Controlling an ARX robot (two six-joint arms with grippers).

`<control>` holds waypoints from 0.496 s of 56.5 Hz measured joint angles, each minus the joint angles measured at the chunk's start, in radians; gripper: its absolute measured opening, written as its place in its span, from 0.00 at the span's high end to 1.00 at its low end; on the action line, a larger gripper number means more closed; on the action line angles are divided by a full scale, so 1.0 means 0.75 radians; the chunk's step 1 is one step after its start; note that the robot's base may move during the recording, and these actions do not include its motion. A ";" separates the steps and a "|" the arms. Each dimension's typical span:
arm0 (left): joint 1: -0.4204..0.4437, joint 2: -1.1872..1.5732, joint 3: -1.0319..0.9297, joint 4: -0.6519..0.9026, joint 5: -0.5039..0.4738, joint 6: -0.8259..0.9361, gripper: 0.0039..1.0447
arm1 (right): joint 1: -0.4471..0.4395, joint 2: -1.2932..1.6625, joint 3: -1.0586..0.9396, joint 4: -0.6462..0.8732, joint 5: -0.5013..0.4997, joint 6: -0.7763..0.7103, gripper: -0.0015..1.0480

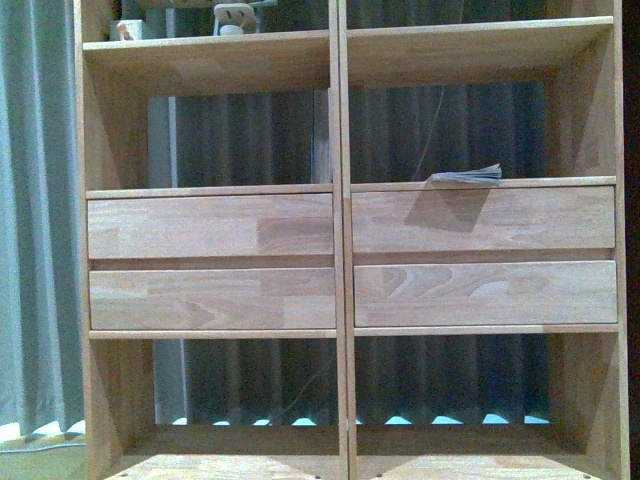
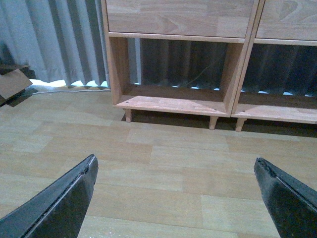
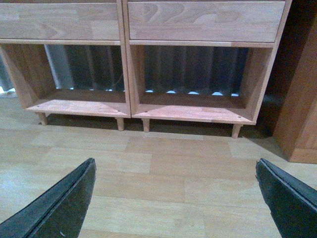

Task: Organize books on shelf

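Observation:
The light-brown wooden shelf [image 1: 340,190] fills the front view, with a central double upright and four drawer fronts [image 1: 210,226]. A book with greyish page edges [image 1: 466,176] lies flat in the right compartment above the drawers. The thin white paperback does not clearly show. Neither arm is in the front view. My left gripper [image 2: 174,161] is open and empty, low over the wood-look floor in front of the shelf's bottom left compartment [image 2: 173,99]. My right gripper [image 3: 175,162] is open and empty over the floor in front of the bottom right compartment [image 3: 193,106].
Grey curtains [image 1: 35,220] hang behind and left of the shelf. A cardboard box [image 2: 12,84] and a cable lie on the floor at the left. A brown cabinet side [image 3: 302,109] stands right of the shelf. A white object [image 1: 235,18] sits on the top shelf.

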 joint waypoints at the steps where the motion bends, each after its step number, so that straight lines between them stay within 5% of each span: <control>1: 0.000 0.000 0.000 0.000 0.000 0.001 0.07 | 0.000 0.000 0.000 0.000 0.001 0.000 0.07; 28: 0.000 0.000 0.000 0.000 0.000 0.001 0.07 | 0.000 0.000 0.000 0.000 -0.001 0.000 0.07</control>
